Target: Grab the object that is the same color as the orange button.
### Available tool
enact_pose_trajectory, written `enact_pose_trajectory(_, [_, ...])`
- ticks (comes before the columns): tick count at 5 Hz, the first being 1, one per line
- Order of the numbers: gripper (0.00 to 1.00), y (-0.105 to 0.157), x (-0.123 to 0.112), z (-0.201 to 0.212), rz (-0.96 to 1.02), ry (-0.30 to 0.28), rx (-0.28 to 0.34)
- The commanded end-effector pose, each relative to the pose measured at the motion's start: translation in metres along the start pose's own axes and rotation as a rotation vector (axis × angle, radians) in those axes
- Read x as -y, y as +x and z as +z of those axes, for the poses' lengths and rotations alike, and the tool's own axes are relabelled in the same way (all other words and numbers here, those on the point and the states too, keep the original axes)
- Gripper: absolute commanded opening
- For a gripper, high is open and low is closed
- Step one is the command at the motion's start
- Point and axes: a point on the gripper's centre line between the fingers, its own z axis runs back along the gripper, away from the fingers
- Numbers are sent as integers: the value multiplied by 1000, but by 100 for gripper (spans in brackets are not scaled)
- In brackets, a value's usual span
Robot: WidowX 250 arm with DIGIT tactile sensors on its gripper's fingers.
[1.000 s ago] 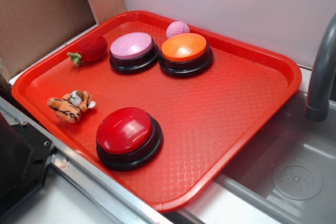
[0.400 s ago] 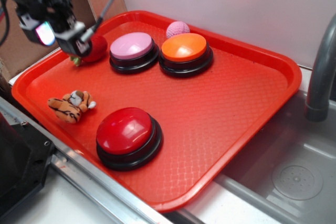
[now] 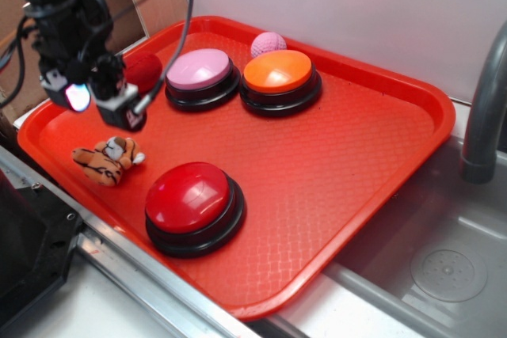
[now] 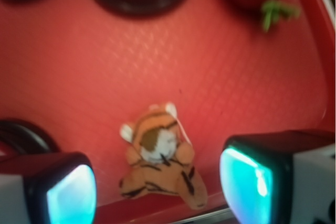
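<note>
The object, a small orange plush tiger (image 3: pixel 107 160) with black stripes, lies near the front left edge of the red tray (image 3: pixel 341 156). The orange button (image 3: pixel 279 73) stands at the back of the tray. My gripper (image 3: pixel 99 104) hovers open above the tray, a little behind and above the tiger and in front of the strawberry. In the wrist view the tiger (image 4: pixel 157 156) lies on the tray between and below my two glowing fingertips, with clear gaps on both sides of it. The gripper (image 4: pixel 160 187) holds nothing.
A pink-topped button (image 3: pixel 198 69) stands beside the orange one, with a pink ball (image 3: pixel 268 43) behind them. A red plush strawberry (image 3: pixel 146 69) lies at the back left. A red button (image 3: pixel 190 195) sits right of the tiger. A sink (image 3: pixel 451 259) and grey faucet (image 3: pixel 483 116) are at the right.
The arm came into view from the upper left, then moved down and forward from beside the strawberry to above the tiger's side of the tray. The objects have not moved.
</note>
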Motion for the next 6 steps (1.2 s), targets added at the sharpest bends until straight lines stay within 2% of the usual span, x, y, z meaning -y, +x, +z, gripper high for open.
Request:
enact_pose_trajectory(1, [100,5,-5,-30,9,89,-22])
enact_pose_trajectory(3, [100,8,-9,-54,23,117,-60])
enact_pose_trajectory(4, [54,10,-9,-55,41,114,-42])
enact_pose_trajectory(5, [0,14,-11,-41,32,90,-48])
enact_pose_trajectory(6, [0,28,-6,-16,11,94,-98])
